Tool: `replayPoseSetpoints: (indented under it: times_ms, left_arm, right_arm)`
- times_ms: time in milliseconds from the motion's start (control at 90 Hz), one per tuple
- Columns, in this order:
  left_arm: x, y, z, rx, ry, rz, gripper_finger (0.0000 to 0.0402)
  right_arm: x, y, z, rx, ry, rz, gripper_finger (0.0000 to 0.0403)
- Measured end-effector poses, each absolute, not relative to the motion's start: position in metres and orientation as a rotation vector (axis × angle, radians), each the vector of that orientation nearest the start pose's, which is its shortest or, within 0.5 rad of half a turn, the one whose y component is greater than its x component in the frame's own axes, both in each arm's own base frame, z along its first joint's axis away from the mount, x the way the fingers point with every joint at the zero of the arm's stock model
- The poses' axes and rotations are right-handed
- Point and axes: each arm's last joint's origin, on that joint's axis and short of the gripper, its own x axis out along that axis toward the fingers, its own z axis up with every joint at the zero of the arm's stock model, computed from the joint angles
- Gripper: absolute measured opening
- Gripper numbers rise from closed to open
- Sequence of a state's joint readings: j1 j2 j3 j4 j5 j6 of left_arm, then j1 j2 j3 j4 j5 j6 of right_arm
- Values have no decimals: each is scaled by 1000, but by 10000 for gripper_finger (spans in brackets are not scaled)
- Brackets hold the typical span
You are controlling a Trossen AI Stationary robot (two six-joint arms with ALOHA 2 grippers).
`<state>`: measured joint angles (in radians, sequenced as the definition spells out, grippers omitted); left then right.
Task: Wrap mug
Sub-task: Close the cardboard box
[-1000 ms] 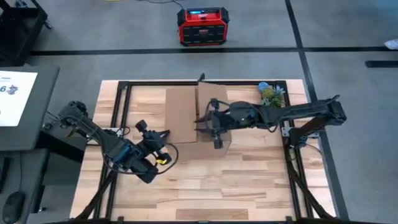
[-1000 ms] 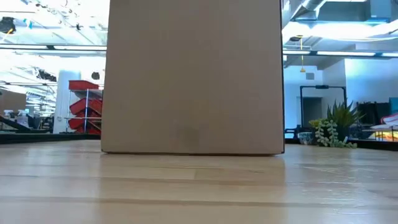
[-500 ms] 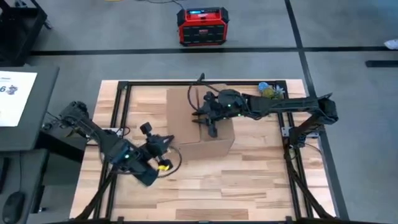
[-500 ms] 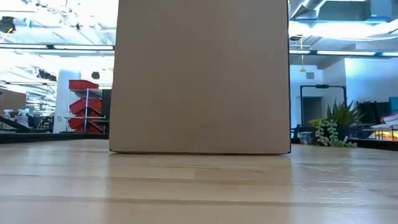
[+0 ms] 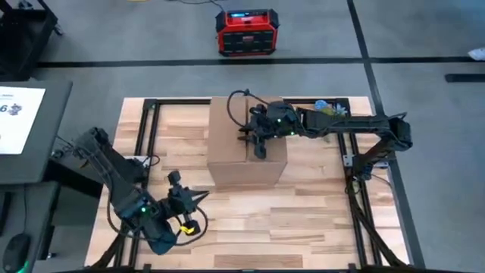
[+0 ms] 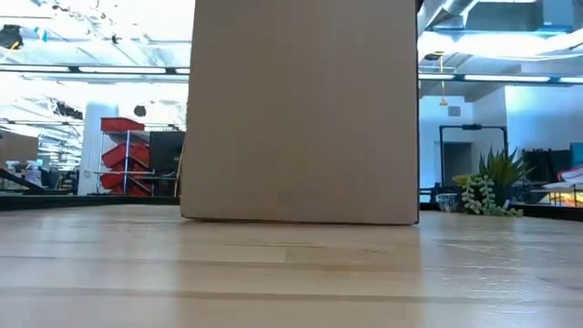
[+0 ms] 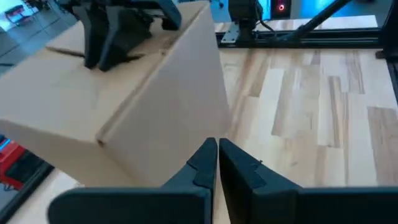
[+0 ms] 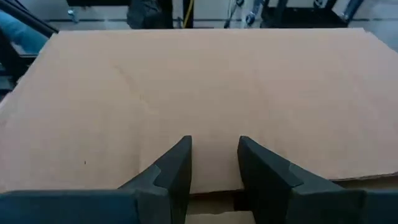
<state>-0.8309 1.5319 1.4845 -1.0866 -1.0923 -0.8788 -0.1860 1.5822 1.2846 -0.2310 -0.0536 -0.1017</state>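
Box (image 5: pixel 246 148) closed, upper centre of bench (image 5: pixel 318 220) (no mug visible) | right tool (image 5: pixel 256 141) on box top, narrow gap, holding nothing | left tool (image 5: pixel 198 199) lower left, fingers together, empty | press flaps flat, evenly, without shoving box.

A closed box (image 5: pixel 248 144) stands on the surface (image 5: pixel 303 220), toward its far middle. The right gripper (image 5: pixel 254 141) sits on top of the box, its arm reaching in from the box's right, fingers (image 8: pixel 174 168) slightly parted over the top flap. The left gripper (image 5: pixel 198 199) hangs near the box's front left corner, apart from it, fingers (image 7: pixel 202 163) pressed together and pointing at the box. A small plant (image 5: pixel 331 114) sits behind the box to its right, at the surface's far edge. A power station (image 5: pixel 244 32) stands on the floor beyond the box.
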Motion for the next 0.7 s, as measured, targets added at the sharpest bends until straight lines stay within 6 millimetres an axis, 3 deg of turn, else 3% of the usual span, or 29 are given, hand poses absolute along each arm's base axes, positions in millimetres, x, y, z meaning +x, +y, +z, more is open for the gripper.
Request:
replayPoseSetpoints:
  times_ms: [200, 700]
  left_arm:
    - [220, -206, 332, 85, 453, 496, 0]
    - [220, -205, 333, 90, 434, 509, 0]
  right_arm:
    - [354, -63, 304, -14, 514, -110, 118]
    - [359, -62, 308, 9, 443, -116, 118]
